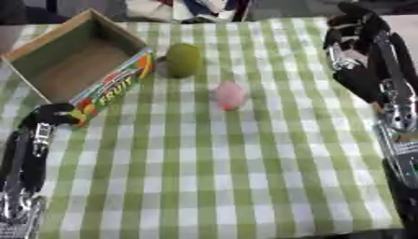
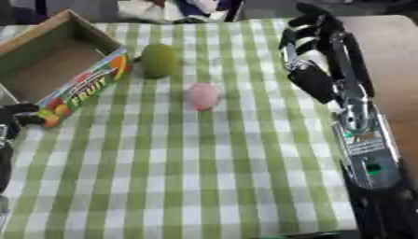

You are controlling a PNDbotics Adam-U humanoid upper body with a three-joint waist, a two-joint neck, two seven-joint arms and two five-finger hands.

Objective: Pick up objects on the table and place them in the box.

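An open cardboard box point(image 1: 51, 50) with a colourful "FRUIT" side panel point(image 1: 114, 87) stands at the table's far left, and nothing shows inside it. A green rounded fruit point(image 1: 184, 59) lies just right of the box. A smaller pink fruit point(image 1: 231, 95) lies nearer the middle of the cloth. My left hand point(image 1: 52, 115) sits by the box's near corner, at the low end of the printed panel. My right hand point(image 2: 304, 31) hovers at the far right, well away from both fruits, its fingers loosely bent with nothing in them.
A green and white checked cloth point(image 1: 212, 177) covers the table. Its right edge runs under my right arm point(image 2: 359, 126), with bare tabletop point(image 2: 392, 56) beyond. Mixed items point(image 1: 192, 8) lie past the far edge.
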